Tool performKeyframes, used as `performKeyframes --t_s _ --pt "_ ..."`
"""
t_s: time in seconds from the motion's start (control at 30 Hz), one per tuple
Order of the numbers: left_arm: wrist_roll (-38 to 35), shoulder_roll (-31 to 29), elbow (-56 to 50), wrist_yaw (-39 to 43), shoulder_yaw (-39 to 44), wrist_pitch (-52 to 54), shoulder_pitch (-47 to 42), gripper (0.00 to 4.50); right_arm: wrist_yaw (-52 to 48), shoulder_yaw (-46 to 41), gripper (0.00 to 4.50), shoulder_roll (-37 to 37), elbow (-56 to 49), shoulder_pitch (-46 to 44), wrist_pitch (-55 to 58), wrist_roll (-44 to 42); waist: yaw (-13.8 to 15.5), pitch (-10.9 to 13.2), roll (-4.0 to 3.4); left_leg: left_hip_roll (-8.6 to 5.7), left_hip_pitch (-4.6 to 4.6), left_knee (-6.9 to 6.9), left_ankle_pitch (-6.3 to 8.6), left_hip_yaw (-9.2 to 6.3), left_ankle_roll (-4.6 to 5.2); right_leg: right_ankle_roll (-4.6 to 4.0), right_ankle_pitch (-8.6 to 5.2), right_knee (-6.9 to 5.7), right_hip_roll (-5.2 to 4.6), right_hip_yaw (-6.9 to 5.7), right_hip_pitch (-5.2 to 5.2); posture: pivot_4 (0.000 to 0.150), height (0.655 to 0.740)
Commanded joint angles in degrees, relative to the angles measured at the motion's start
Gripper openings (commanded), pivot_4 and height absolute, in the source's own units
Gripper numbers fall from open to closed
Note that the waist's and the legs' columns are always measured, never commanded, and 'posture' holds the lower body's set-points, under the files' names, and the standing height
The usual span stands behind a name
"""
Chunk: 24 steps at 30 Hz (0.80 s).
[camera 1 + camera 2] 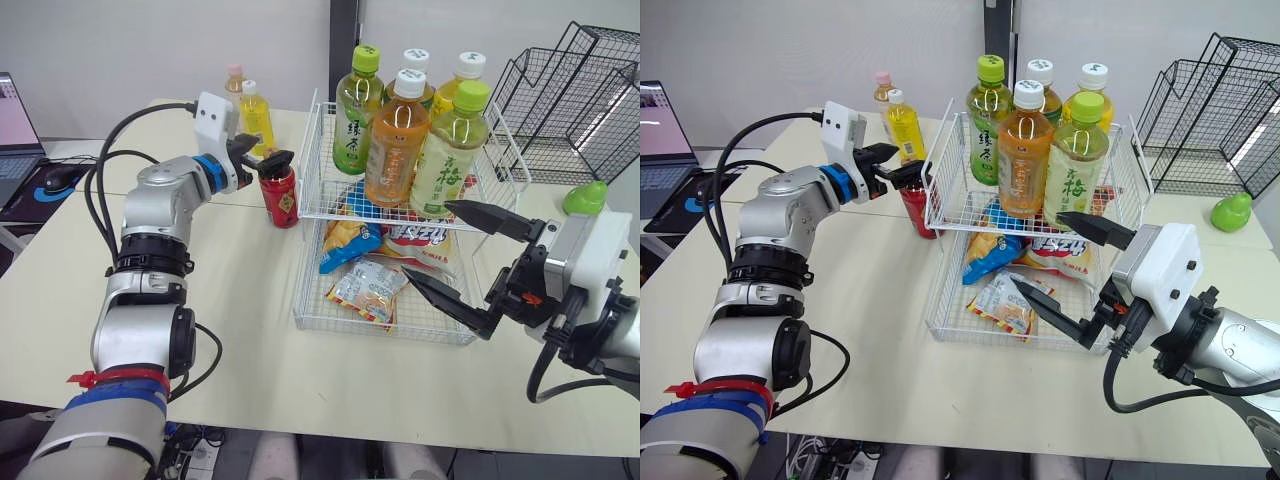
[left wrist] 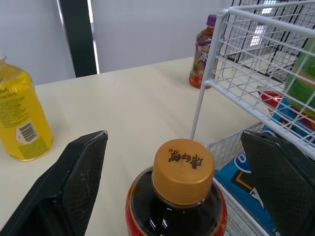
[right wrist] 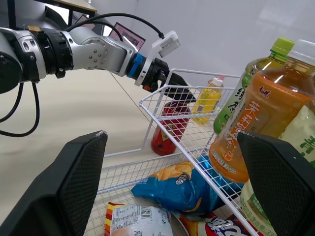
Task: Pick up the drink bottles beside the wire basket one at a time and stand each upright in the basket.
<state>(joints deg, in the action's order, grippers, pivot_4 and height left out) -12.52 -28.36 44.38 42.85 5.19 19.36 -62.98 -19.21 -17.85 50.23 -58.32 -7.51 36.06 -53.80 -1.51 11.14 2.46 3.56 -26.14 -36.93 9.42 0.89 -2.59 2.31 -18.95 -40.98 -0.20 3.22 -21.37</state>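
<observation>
Fingers of the left gripper are spread wide on either side of the gold cap of a red-labelled plastic bottle of dark drink, with a gap between each pad and the cap. This bottle stands upright on the cream table, outside the white two-tier wire basket and just beside its left wall, near the front corner post. Whether the bottle touches the wire cannot be told.

Five tall bottles already stand upright in the basket's upper tier:
- a green-capped green tea bottle
- a white-capped orange tea bottle
- a green-capped pale green bottle
- two white-capped bottles behind them

The lower tier holds crinkled snack packets.

Left of the basket and further back, a small yellow bottle with a white cap stands upright on the table. A pink-capped bottle stands behind it. A brown bottle with a purple cap stands beyond the basket.

The right gripper hangs at the basket's front right corner. Its fingers are spread apart and hold nothing. One fingertip is level with the upper tier's floor and the other is over the lower tier.
</observation>
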Motion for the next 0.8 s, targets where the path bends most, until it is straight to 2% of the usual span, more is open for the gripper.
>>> performKeyframes --t_s 0.03,0.17,0.27,0.53,0.57,0.67,0.8 --pt "0.95 0.47 0.53 -0.29 -0.10 -2.57 -2.11 4.48 0.78 -1.33 4.50 1.13 -1.68 0.09 -2.00 -1.52 0.00 0.00 0.00 0.00 0.00 0.00 0.00 0.00 0.00 0.00 0.00 0.00 0.00 0.00 0.00 0.150 0.7134" --pt "1.21 0.96 1.01 -0.06 -0.10 -3.24 -2.03 4.48 1.46 -1.41 4.50 2.01 -1.68 0.56 -2.87 -2.30 0.00 0.00 0.00 0.00 0.00 0.00 0.00 0.00 0.00 0.00 0.00 0.00 0.00 0.00 0.00 0.150 0.7134" --pt "1.11 1.17 1.25 0.15 0.21 -3.30 -2.16 3.88 1.95 -1.44 4.50 2.57 -1.68 0.72 -3.31 -2.71 0.00 0.00 0.00 0.00 0.00 0.00 0.00 0.00 0.00 0.00 0.00 0.00 0.00 0.00 0.00 0.150 0.7134" --pt "1.09 1.18 1.17 0.74 0.15 -3.02 -2.08 1.49 3.23 -1.55 4.50 3.94 -1.68 1.37 -4.75 -3.47 -0.01 0.00 0.00 0.00 0.00 0.01 0.00 0.00 0.00 0.00 0.00 0.00 0.00 0.00 0.00 0.150 0.7134" --pt "0.99 0.98 0.69 0.88 0.20 -2.79 -1.95 1.35 3.37 -1.60 4.50 4.15 -1.68 1.47 -4.92 -3.57 -0.01 0.00 0.00 0.00 0.00 0.00 0.00 0.00 0.00 0.00 0.00 0.00 0.00 0.00 0.00 0.150 0.7134" --pt "0.27 -0.42 -1.89 2.17 0.62 -1.75 -1.31 1.35 3.86 -1.59 4.50 4.82 -1.68 1.60 -5.54 -3.80 -0.01 0.00 0.01 0.00 0.00 0.00 0.00 0.00 0.00 0.00 0.00 0.01 0.00 0.00 0.01 0.150 0.7134" --pt "-1.71 -4.90 -9.43 9.11 0.50 2.72 -0.79 1.35 4.61 -1.40 4.50 6.18 -1.68 2.03 -7.33 -4.96 -0.16 0.02 0.02 0.01 -0.07 0.04 0.00 0.00 0.00 0.00 0.00 0.02 0.01 0.00 -0.06 0.150 0.7134"
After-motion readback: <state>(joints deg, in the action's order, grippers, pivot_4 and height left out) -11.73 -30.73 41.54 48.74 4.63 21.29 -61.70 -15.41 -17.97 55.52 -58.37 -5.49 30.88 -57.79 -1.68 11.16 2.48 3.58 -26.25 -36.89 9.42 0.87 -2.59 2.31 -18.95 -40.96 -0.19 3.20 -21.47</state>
